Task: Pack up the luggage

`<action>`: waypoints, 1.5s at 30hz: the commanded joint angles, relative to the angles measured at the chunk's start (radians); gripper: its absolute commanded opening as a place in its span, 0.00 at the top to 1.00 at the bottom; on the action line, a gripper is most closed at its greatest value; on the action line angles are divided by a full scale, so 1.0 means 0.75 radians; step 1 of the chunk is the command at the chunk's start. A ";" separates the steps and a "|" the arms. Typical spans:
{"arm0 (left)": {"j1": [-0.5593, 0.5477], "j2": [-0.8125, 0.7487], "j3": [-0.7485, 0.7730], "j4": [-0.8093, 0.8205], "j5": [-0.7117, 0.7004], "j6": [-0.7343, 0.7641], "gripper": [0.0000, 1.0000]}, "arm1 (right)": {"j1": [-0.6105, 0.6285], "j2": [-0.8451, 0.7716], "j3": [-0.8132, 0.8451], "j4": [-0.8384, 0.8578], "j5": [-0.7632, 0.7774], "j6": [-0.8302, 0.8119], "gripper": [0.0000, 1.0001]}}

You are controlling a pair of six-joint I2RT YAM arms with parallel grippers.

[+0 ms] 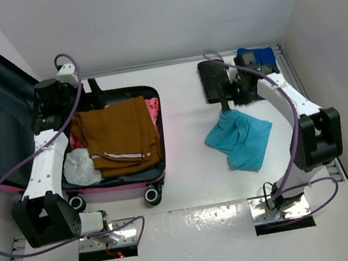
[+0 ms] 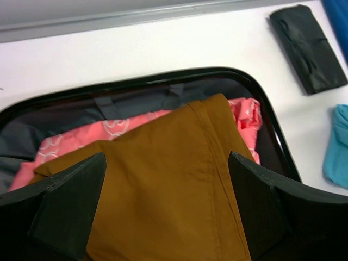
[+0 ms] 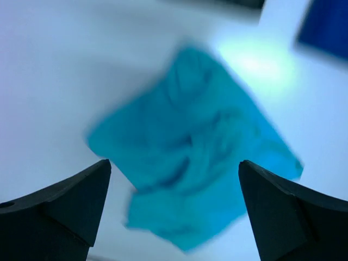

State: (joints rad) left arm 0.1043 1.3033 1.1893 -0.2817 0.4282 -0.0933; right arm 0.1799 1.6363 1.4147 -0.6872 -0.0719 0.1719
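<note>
1. Lying open at the 9 o'clock side of the table, the luggage is seen from above with its dark-lined lid raised toward 10 o'clock. Its black wheels are turned toward 6 o'clock.
2. The left gripper is held over the packed half of the luggage, at that half's 10 o'clock corner. In the left wrist view the jaws are spread wide with nothing clasped. The black far rim of the luggage is seen beyond them at 12 o'clock.
3. A brown garment is laid folded across the packed half, below and between the spread fingers.
4. A pink garment is tucked beneath the brown one and is exposed at its 1 o'clock edge. White print is carried on it, but whether any of it is lettering cannot be made out.
5. A crumpled white item is lodged inside the luggage at 8 o'clock of the brown garment.
6. The right gripper is placed well apart from the luggage, at its 3 o'clock. Its jaws are parted wide and empty above a teal cloth that is spread on the table.
7. A folded black item is set at 12 o'clock of the teal cloth, and a dark blue item at 1 o'clock.
</note>
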 commanded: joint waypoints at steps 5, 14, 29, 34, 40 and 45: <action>-0.016 0.078 0.155 0.018 -0.088 -0.019 0.01 | 0.020 -0.020 -0.460 -0.176 0.155 -0.462 0.00; -0.002 0.078 0.167 0.005 -0.119 -0.047 0.01 | 0.045 0.213 -0.537 0.027 0.242 -0.467 0.00; 0.049 0.052 0.130 0.030 -0.119 -0.072 0.01 | 0.079 0.320 -0.469 0.057 0.125 -0.360 1.00; 0.061 0.025 0.118 0.042 -0.107 -0.060 0.01 | 0.089 0.052 -0.390 0.082 -0.147 -0.366 1.00; 0.074 -0.014 0.106 0.042 -0.107 -0.060 0.01 | 0.300 -0.042 0.117 0.078 -0.362 -0.189 1.00; 0.086 -0.040 0.094 0.042 -0.107 -0.072 0.01 | 0.506 0.037 0.361 0.164 -0.456 -0.100 1.00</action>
State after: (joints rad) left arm 0.1513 1.3197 1.2694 -0.2829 0.3431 -0.1394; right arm 0.4881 1.6592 1.5906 -0.6159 -0.2913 0.0280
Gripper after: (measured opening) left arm 0.994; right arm 0.135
